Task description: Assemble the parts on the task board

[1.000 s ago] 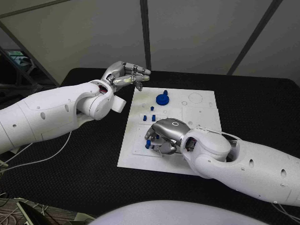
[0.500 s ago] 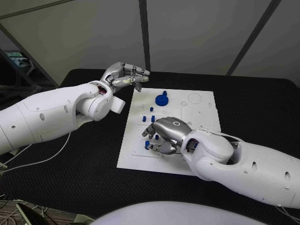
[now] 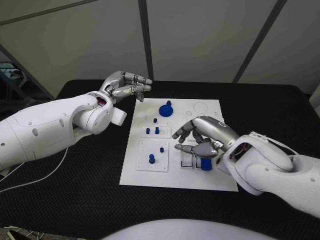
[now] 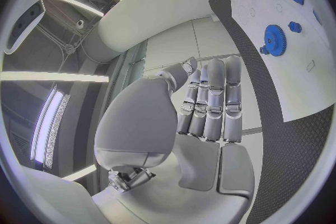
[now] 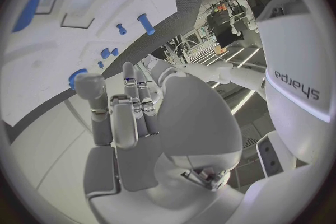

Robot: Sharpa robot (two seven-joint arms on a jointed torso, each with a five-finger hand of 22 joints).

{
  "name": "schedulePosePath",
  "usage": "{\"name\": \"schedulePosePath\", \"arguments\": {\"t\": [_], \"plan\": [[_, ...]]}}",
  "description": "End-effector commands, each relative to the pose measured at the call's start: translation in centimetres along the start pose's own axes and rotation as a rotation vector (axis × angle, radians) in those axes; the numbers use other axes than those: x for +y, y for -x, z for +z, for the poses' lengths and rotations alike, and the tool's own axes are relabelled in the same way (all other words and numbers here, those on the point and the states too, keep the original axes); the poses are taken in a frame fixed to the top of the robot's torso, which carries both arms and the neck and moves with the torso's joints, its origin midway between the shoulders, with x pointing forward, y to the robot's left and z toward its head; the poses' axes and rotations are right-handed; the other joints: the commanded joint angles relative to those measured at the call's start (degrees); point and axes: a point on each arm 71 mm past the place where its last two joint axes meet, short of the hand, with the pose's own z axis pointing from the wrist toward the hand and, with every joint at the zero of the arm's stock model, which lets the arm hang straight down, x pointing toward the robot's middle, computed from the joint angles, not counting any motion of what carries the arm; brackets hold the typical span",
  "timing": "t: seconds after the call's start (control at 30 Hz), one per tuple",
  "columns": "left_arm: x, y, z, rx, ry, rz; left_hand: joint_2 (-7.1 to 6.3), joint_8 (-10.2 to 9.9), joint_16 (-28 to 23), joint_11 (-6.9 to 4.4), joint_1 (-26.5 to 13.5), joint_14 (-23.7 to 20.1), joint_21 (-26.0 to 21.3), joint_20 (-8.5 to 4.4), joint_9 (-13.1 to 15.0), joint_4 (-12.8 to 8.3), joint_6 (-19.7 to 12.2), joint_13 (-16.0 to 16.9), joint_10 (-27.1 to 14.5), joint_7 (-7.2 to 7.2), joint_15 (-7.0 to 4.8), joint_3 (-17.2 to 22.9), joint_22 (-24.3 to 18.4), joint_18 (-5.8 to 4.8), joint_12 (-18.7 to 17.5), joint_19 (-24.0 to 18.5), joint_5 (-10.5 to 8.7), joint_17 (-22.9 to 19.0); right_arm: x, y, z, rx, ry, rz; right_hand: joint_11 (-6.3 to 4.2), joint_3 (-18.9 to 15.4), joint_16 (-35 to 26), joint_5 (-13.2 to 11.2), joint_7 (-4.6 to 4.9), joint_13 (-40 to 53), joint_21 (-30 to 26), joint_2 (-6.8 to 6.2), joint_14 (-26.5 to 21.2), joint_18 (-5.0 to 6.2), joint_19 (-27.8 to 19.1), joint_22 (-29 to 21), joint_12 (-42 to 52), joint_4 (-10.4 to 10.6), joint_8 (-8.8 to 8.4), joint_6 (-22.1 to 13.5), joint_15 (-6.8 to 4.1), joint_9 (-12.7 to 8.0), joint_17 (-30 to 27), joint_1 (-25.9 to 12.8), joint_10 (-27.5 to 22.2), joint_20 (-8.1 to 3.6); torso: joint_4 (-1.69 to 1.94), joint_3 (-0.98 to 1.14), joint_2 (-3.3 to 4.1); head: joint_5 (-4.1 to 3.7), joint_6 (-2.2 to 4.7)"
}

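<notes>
Head view: the robot's right hand (image 3: 203,137) hovers well above the near right part of the white task board (image 3: 210,177), fingers curled above a blue block (image 3: 206,164) lying in a recess; it does not pinch the block. A blue peg (image 3: 151,158) stands left of the block, and a blue gear (image 3: 166,109) sits at the board's far end. The left hand (image 3: 127,85) is raised just off the board's far left corner, fingers curled in on nothing.

Left wrist view: the fingers (image 4: 210,103) lie pressed together, empty, with the gear (image 4: 274,39) beyond.

Right wrist view: the fingers (image 5: 122,115) are bent, with nothing visible between them.

The parts look small, rigid, light and smooth, best pinched by their sides.
</notes>
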Motion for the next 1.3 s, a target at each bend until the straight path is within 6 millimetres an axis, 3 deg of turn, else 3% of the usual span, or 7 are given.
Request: {"name": "schedulePosePath", "arguments": {"t": [0.03, 0.13, 0.27, 0.3, 0.43, 0.77, 1.3], "plan": [[-0.1, 0.0, 0.0, 0.008, -0.001, -0.003, 0.37, -0.22, -0.3, 0.03, 0.1, -0.05, -0.23, 0.28, -0.03, -0.43, -0.39, 0.04, -0.43, 0.03, 0.32, -0.08, 0.09, -0.87, 0.32, 0.07, -0.18, -0.07, -1.8, 1.1, -1.8, 0.027, -0.156, 0.213, -1.38, -1.57, 0.64, 0.91, -1.12, 1.98, 0.54, -0.76, 3.4, 0.74, 0.63, 1.01, 3.24, 1.33, 0.79, 1.4, -1.08, 0.21, 2.3, -2.15, 5.31, -0.75, -0.49, -0.09, -0.19, -0.98, 0.31], [-0.1, 0.0, 0.0, 0.009, -0.002, -0.004, 0.37, -0.22, -0.3, 0.03, 0.1, -0.05, -0.23, 0.28, -0.03, -0.43, -0.39, 0.04, -0.43, 0.03, 0.32, -0.08, 0.09, -0.87, 0.32, 0.07, -0.18, -0.07, -3.5, 1.9, -3.5, 0.051, -0.261, 0.214, -3.08, -5.06, 1.89, 2.58, -2.78, 8.1, 2.25, -1.66, 3.95, 0.18, 2.45, 3.64, 11.0, 2.82, 2.1, 2.94, -2.62, 0.73, 4.26, -4.79, 11.39, -2.12, -0.65, -0.11, -0.25, -1.57, 0.38], [-0.1, 0.0, 0.0, 0.011, -0.004, -0.004, 0.36, -0.21, -0.3, 0.03, 0.1, -0.05, -0.23, 0.28, -0.03, -0.43, -0.38, 0.04, -0.43, 0.03, 0.32, -0.09, 0.09, -0.87, 0.33, 0.07, -0.19, -0.07, -5.1, 2.9, -5.5, 0.059, -0.369, 0.171, -4.74, -14.31, 5.37, 7.9, -3.98, 50.58, 5.5, 0.2, 4.99, -1.33, 5.52, 8.74, 49.8, 5.21, 5.62, 2.51, -4.27, 3.45, 10.09, -5.35, 9.91, -3.09, -0.81, -0.11, -0.3, -2.62, 0.47], [-0.1, 0.0, 0.0, 0.011, -0.004, -0.004, 0.34, -0.2, -0.31, 0.03, 0.09, -0.06, -0.23, 0.28, -0.03, -0.44, -0.38, 0.05, -0.44, 0.02, 0.32, -0.1, 0.09, -0.88, 0.35, 0.07, -0.19, -0.08, -5.3, 3.1, -5.9, 0.057, -0.39, 0.153, -4.13, -15.56, 5.79, 7.2, -3.49, 55.24, 5.87, 0.9, 5.13, -1.01, 5.71, 9.48, 53.39, 6.31, 6.17, 2.29, -3.29, 3.92, 10.96, -6.12, 9.95, -3.52, -0.79, -0.07, -0.31, -2.88, 0.49], [-0.1, 0.0, 0.0, 0.011, -0.005, -0.004, 0.34, -0.2, -0.31, 0.03, 0.09, -0.06, -0.23, 0.28, -0.03, -0.44, -0.38, 0.05, -0.44, 0.02, 0.32, -0.1, 0.09, -0.88, 0.35, 0.07, -0.19, -0.08, -6.3, 3.7, -7.0, 0.047, -0.468, 0.093, -3.98, -19.42, 6.66, 7.58, -3.92, 67.43, 6.95, 1.6, 5.48, -1.22, 6.46, 11.17, 63.62, 8.33, 8.06, 1.48, -3.48, 5.6, 12.64, -6.17, 13.11, -3.37, -0.96, 0.03, -0.28, -3.74, 0.69], [-0.1, -0.1, -0.1, 0.014, -0.007, -0.005, 0.34, -0.2, -0.31, 0.03, 0.09, -0.06, -0.23, 0.28, -0.03, -0.44, -0.38, 0.05, -0.44, 0.02, 0.32, -0.1, 0.09, -0.88, 0.35, 0.07, -0.19, -0.08, -6.9, 2.6, -7.2, 0.073, -0.553, 0.006, -3.79, -24.71, 7.16, 8.52, -3.81, 72.29, 7.71, 1.72, 5.67, -1.45, 6.86, 12.46, 67.12, 11.54, 10.02, -0.35, -3.26, 7.58, 13.63, -6.21, 13.99, -3.17, -0.8, -0.07, -0.26, -4.59, 0.62], [-0.1, 0.1, -0.2, 0.011, -0.007, -0.003, 0.31, -0.16, -0.31, 0.03, 0.02, -0.07, -0.24, 0.3, -0.01, -0.43, -0.34, 0.05, -0.44, 0.0, 0.33, -0.16, 0.1, -0.89, 0.42, 0.05, -0.21, -0.11, -7.0, -0.7, -6.5, 0.161, -0.621, -0.034, -3.59, -28.7, 7.41, 8.4, -3.66, 73.93, 8.16, 1.3, 5.77, -1.58, 7.02, 13.29, 68.07, 11.98, 11.1, -1.56, -3.06, 8.7, 14.16, -9.36, 14.33, -2.95, -0.71, -0.13, -0.25, -4.53, 0.1]]}}
